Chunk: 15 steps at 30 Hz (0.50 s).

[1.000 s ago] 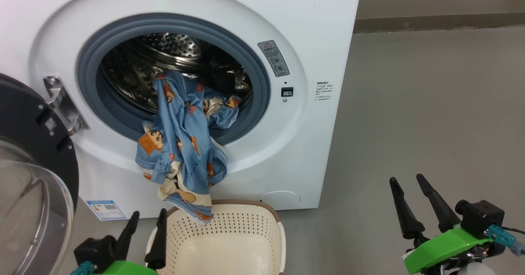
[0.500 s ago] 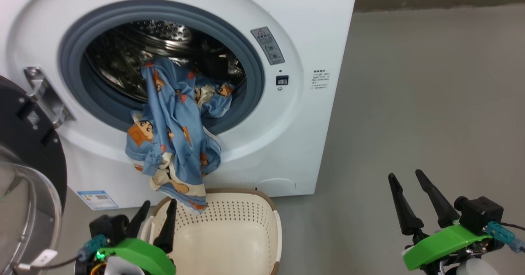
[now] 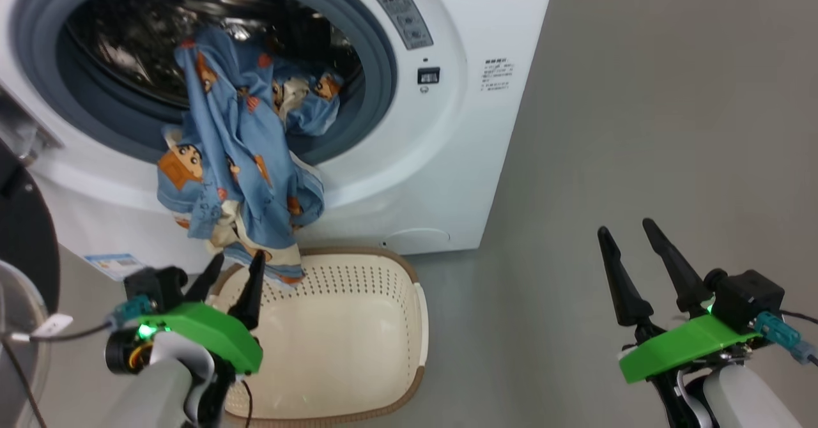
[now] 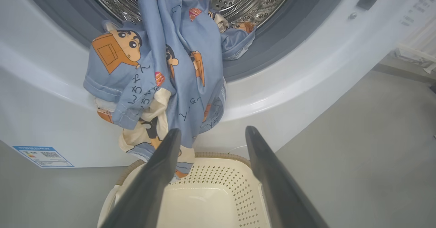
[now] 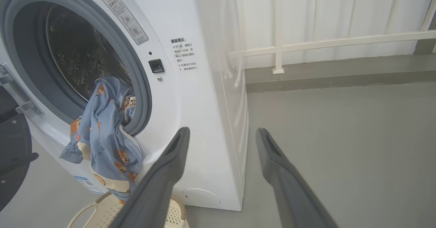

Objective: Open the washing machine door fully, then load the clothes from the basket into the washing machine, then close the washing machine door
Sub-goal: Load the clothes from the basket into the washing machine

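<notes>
The clothes (image 3: pixel 236 153) hang lengthwise from the washer (image 3: pixel 473 128) mouth, upper left, tail pointing down at the basket (image 3: pixel 383 287). Both the left tool (image 3: pixel 239 255) and right tool (image 3: pixel 624 226) gape, empty.

Tally: washer front and floor
One washing machine (image 3: pixel 486 160), upper left of frame; one washing machine door (image 3: pixel 25 236), left edge; one basket (image 3: pixel 358 351), lower centre; one bundle of clothes (image 3: pixel 236 153), garment count unclear; one blue label (image 3: pixel 112 265); one warning sticker (image 3: pixel 401 16); left gripper (image 3: pixel 239 257), right gripper (image 3: pixel 624 227), two fingers (image 3: pixel 618 287) each.
</notes>
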Motion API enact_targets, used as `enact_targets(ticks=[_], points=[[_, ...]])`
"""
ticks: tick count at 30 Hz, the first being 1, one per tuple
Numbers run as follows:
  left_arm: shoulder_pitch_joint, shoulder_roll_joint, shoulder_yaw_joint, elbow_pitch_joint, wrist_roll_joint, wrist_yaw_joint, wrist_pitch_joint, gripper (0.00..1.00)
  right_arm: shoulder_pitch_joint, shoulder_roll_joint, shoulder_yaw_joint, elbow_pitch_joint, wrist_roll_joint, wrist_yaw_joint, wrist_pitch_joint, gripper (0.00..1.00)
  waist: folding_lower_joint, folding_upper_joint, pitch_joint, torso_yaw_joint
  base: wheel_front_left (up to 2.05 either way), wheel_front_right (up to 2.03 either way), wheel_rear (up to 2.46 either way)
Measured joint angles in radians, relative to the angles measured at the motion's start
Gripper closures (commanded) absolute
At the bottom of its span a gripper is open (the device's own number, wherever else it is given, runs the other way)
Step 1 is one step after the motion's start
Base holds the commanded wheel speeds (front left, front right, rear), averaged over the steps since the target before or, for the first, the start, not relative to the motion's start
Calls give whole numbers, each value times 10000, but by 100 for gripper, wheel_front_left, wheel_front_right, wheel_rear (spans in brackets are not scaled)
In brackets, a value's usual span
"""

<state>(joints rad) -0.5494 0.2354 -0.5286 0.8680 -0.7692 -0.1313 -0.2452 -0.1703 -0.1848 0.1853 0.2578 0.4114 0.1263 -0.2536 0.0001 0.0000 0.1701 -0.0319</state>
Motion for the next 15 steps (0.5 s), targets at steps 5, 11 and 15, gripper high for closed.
enact_targets(ticks=[5, 11, 15], points=[[-886, 180, -464, 307, -688, 0, 163, 0, -321, 96, -111, -192, -192, 0, 0, 0, 0, 0, 639, -52, 0, 0, 0], [-1964, 460, -1214, 495, -1555, 0, 318, 0, -698, 305, -332, -493, -663, 0, 0, 0, 1, 0, 1613, -102, 0, 0, 0], [-2533, 640, -1743, 805, -2109, 0, 539, 0, -888, 472, -376, -619, -777, 0, -2, 0, 0, 0, 2211, -186, 0, 0, 0]])
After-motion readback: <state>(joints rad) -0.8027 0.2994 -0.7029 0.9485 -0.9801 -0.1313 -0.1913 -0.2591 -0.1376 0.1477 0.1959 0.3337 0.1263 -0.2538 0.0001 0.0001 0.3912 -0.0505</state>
